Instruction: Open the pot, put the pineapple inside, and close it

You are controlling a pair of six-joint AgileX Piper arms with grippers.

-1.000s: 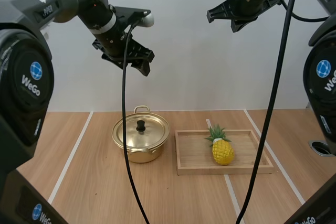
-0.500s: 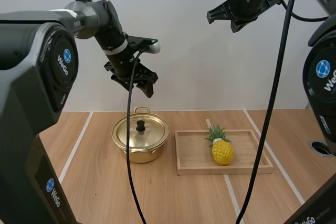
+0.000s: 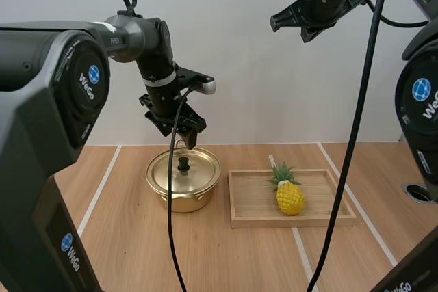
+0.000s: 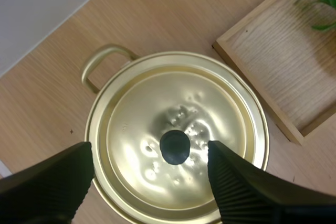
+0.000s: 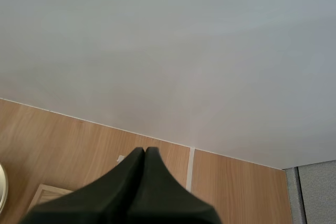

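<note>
Setting: a robot lab test bench. Evidence: my wooden table (image 3: 123,237) is marked with white tape lines (image 3: 96,200), with a plain white wall (image 3: 246,80) behind it.

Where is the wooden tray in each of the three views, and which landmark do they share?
High view: the wooden tray lies right of the pot, the pineapple in it.
Left wrist view: one corner of the tray lies beside the pot.
Right wrist view: a tray corner shows next to the right gripper, jaws shut.
Shared landmark: the pot; in the right wrist view what seems its rim lies just beyond that corner.
</note>
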